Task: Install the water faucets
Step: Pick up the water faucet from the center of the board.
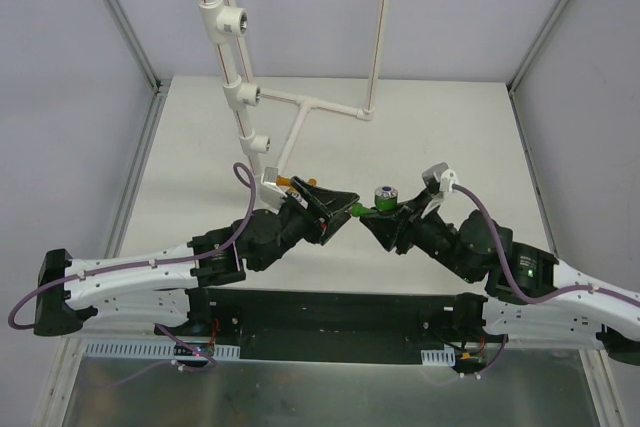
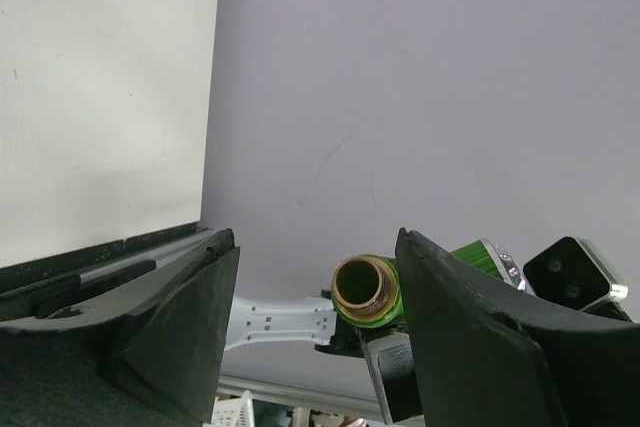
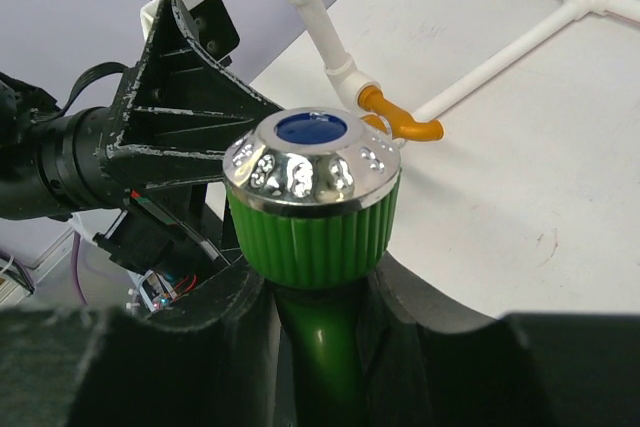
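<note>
My right gripper (image 1: 374,217) is clenched on the green faucet (image 3: 312,202) at centre, threads aimed at nine o'clock so the left gripper (image 2: 315,322), released and straddling them, can take over; the orange faucet (image 3: 400,122) looks seated in the pipe (image 1: 243,97) at eleven

surface: white table (image 1: 450,147) | on it: white pipe frame (image 1: 325,105) — orange faucet (image 1: 287,181) at its near end
</note>
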`<state>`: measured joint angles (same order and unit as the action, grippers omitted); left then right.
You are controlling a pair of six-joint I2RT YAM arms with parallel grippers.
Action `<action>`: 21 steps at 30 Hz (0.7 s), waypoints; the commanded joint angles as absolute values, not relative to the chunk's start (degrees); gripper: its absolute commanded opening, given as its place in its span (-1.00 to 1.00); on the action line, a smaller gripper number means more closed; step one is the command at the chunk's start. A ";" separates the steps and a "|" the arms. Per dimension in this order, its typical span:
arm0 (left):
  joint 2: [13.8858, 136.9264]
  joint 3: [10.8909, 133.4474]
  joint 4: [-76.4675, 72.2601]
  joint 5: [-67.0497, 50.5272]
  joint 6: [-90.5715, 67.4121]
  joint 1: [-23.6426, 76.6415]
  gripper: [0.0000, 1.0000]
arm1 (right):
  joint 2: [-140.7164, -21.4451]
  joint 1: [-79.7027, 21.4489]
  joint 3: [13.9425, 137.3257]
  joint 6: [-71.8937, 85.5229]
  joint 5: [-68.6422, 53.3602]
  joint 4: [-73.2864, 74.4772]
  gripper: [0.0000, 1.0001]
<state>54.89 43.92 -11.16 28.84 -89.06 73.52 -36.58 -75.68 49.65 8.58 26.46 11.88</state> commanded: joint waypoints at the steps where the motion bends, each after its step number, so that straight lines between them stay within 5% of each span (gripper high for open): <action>1: 55.90 46.41 -11.25 28.13 -87.36 73.74 0.29 | -36.47 -75.85 52.12 10.37 24.96 11.69 -1.00; 6: 57.30 47.02 -12.74 26.98 -87.36 73.83 0.08 | -37.09 -75.85 51.94 10.46 24.79 11.95 -1.00; 13: 58.54 47.55 -14.06 25.93 -86.75 73.74 -0.99 | -37.00 -75.85 51.77 10.72 24.61 12.39 -0.99; 17: 58.97 47.55 -15.46 25.05 -86.31 73.74 -1.00 | -36.30 -75.67 51.15 10.90 24.26 12.04 -0.48; 21: 59.06 47.46 -16.08 24.70 -86.66 73.83 -1.00 | -35.51 -75.76 50.27 10.81 24.17 10.37 -0.61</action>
